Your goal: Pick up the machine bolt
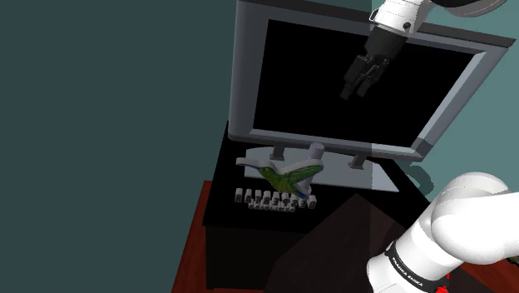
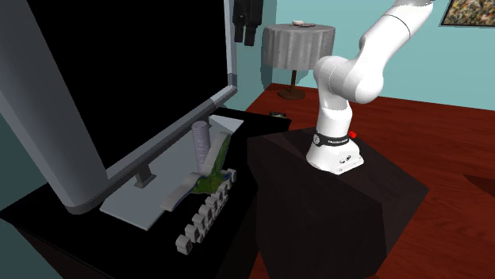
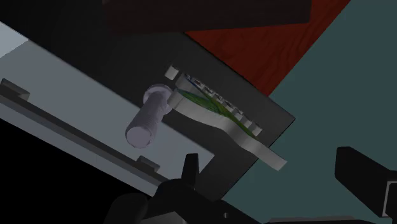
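Observation:
The machine bolt [image 1: 316, 152] is pale grey and threaded. It stands upright on the black table [image 1: 223, 200], next to a green hummingbird figure [image 1: 288, 175] and just in front of the monitor's foot. From the side, the bolt [image 2: 201, 143] rises above the bird [image 2: 211, 171]. My gripper [image 1: 361, 83] hangs open high above the bolt, in front of the black screen, with nothing between its fingers. In the wrist view the bolt [image 3: 149, 118] lies far beyond the spread fingertips [image 3: 189, 167] of the gripper [image 3: 275, 175].
A big grey-framed monitor [image 1: 249, 67] fills the back of the table, and its flat base plate [image 1: 366, 175] reaches forward. A row of small white key-like blocks [image 1: 274, 200] lies before the bird. The black stand [image 2: 333, 198], a red-brown floor [image 2: 428, 119] and a round clothed table [image 2: 297, 43] lie farther off.

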Motion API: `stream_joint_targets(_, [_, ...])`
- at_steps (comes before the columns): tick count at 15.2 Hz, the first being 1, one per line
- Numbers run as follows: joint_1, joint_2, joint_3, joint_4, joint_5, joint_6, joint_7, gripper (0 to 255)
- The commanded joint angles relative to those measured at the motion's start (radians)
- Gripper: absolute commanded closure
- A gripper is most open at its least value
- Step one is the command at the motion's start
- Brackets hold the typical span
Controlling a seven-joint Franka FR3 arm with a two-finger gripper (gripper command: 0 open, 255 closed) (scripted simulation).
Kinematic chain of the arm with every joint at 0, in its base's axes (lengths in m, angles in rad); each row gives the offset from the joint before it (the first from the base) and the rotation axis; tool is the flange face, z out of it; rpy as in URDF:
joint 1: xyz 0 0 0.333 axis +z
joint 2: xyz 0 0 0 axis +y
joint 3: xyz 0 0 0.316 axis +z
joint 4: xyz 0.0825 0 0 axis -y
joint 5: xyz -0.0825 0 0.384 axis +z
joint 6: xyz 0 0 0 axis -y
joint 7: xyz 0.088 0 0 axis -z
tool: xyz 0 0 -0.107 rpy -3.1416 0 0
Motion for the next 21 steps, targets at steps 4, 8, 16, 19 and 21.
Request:
stream_joint_targets(4, [-0.008, 0.045, -0.032, -0.049, -0.022, 0.080, -0.044, 0])
stream_joint_targets(8, [-0.019, 0.125, -0.076, -0.098, -0.048, 0.190, -0.102, 0])
stream_joint_targets(16, [-0.035, 0.346, -0.164, -0.136, -0.082, 0.413, -0.220, 0])
stream_joint_targets(19, [-0.037, 0.448, -0.197, -0.128, -0.082, 0.494, -0.267, 0])
stream_joint_targets(21, [-0.038, 0.520, -0.218, -0.116, -0.077, 0.545, -0.300, 0])
